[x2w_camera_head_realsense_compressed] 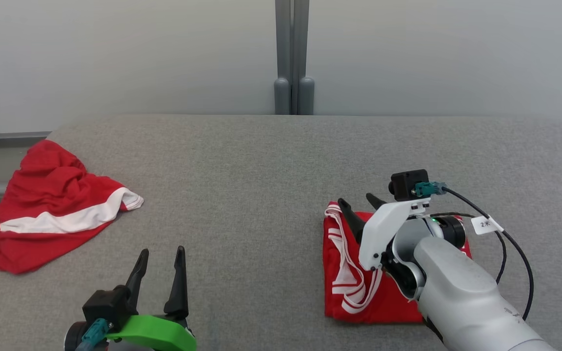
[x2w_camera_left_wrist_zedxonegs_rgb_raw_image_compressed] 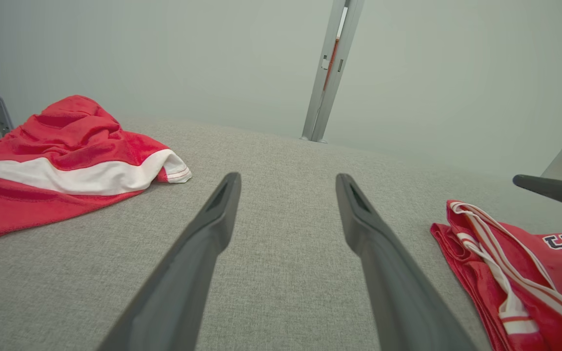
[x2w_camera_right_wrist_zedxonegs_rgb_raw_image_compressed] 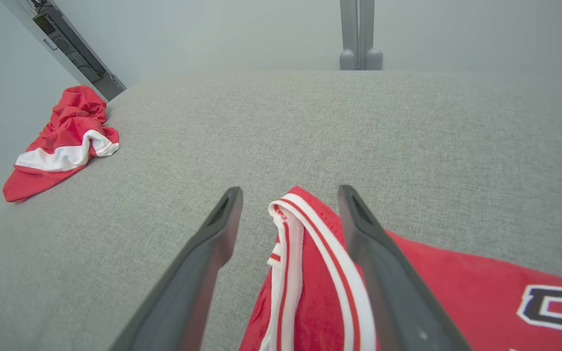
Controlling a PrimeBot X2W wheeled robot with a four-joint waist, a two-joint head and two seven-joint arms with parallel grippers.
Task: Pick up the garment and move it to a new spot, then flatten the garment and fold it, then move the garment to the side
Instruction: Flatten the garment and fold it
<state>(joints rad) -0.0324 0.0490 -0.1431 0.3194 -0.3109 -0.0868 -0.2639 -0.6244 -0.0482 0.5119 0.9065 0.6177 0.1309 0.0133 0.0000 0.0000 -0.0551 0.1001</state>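
Note:
A folded red garment (x2w_camera_head_realsense_compressed: 354, 292) with white-striped trim and dark lettering lies on the right side of the grey padded table (x2w_camera_head_realsense_compressed: 261, 170). My right gripper (x2w_camera_head_realsense_compressed: 356, 200) hovers low over its far left corner, open. In the right wrist view the striped corner (x2w_camera_right_wrist_zedxonegs_rgb_raw_image_compressed: 320, 292) lies loose between the spread fingers of the right gripper (x2w_camera_right_wrist_zedxonegs_rgb_raw_image_compressed: 290, 190), not pinched. My left gripper (x2w_camera_head_realsense_compressed: 162, 251) stands open near the front left edge with nothing in it. The left wrist view shows the left gripper (x2w_camera_left_wrist_zedxonegs_rgb_raw_image_compressed: 286, 178) over bare cloth, the folded garment (x2w_camera_left_wrist_zedxonegs_rgb_raw_image_compressed: 520, 273) to its right.
A second, crumpled red garment (x2w_camera_head_realsense_compressed: 51, 204) with a white band lies at the table's far left edge, also visible as the crumpled garment (x2w_camera_left_wrist_zedxonegs_rgb_raw_image_compressed: 66, 156) and the crumpled garment (x2w_camera_right_wrist_zedxonegs_rgb_raw_image_compressed: 61, 141). A grey post (x2w_camera_head_realsense_compressed: 293, 58) stands behind the table. A black cable (x2w_camera_head_realsense_compressed: 515, 248) loops beside my right wrist.

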